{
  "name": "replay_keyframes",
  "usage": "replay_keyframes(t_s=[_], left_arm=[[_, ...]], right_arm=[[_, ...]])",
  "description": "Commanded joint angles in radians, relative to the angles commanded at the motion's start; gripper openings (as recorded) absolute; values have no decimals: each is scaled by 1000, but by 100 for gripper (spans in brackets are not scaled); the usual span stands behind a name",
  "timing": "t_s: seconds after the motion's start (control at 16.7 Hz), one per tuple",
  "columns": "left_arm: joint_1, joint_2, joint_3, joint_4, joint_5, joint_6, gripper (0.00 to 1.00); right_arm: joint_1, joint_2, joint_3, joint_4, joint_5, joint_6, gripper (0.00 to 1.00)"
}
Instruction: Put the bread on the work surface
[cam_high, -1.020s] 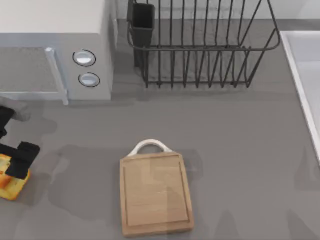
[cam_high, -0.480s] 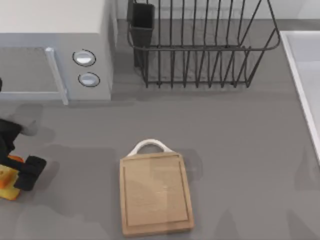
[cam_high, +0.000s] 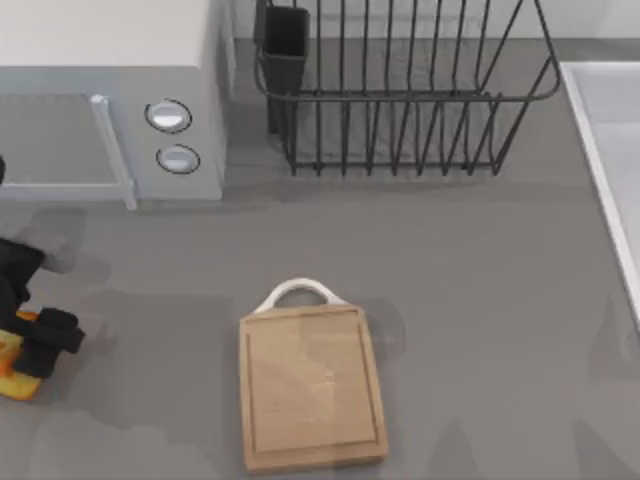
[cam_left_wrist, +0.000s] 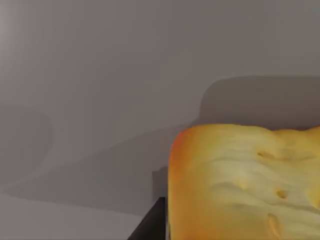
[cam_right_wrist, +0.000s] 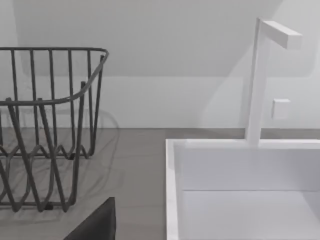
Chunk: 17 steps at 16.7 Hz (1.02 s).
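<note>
The bread (cam_high: 10, 368) is a golden-yellow chunk with orange-brown patches at the far left edge of the grey counter. My left gripper (cam_high: 22, 352) is over it and shut on it, with one dark finger (cam_high: 52, 343) pressed to the side facing the board. In the left wrist view the bread (cam_left_wrist: 245, 185) sits close up, with that finger (cam_left_wrist: 150, 227) against its side. The work surface (cam_high: 312, 385) is a light-wood board with a white loop handle (cam_high: 298, 291); it lies bare to the right of the bread. My right gripper (cam_right_wrist: 95, 225) shows as a dark edge, parked near the sink.
A microwave (cam_high: 110, 60) stands at the back left, just behind the left arm. A black wire dish rack (cam_high: 400, 100) is at the back centre. A white sink (cam_high: 610, 140) runs along the right edge, with its faucet (cam_right_wrist: 260, 75) behind it.
The left gripper came down and forward over the bread, then its visible finger closed in leftward against it. The board has not moved.
</note>
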Motion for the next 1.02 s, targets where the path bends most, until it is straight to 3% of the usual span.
replay_keyframes(t_s=[0.3,1.02], left_arm=[[0,0,0,0,0,0,2],[-1,-14,33,-40,0,2,0]], right_arm=[[0,0,0,0,0,0,100],[0,0,0,0,0,0,100]])
